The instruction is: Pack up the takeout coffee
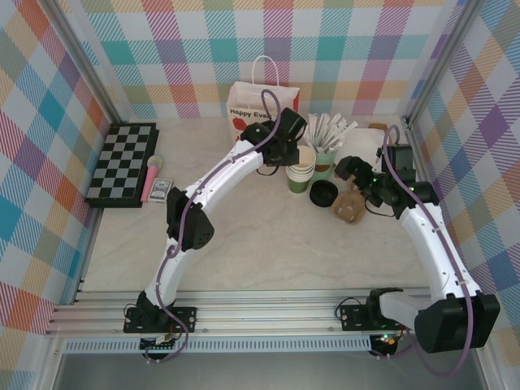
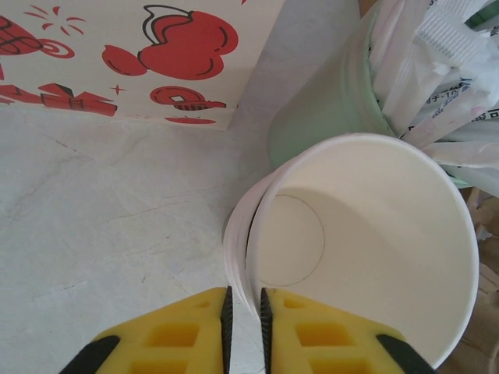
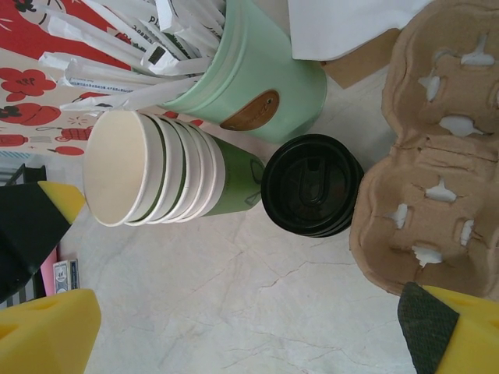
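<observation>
Short stack of black lids dead ahead of the wide-open right gripper (image 3: 242,312): likely light, crushable, slick. Left gripper (image 2: 244,312) is still part open at the rim of the stack (image 2: 366,234).

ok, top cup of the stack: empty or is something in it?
Empty. The left wrist view looks straight down into the top cup: bare cream walls and a clean round bottom, nothing inside.

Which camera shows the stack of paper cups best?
Right wrist: the stack of paper cups shows in full, with nested rims and green wall clear. Left wrist gives a close look into the top cup; top external shows the stack small and far off.
</observation>
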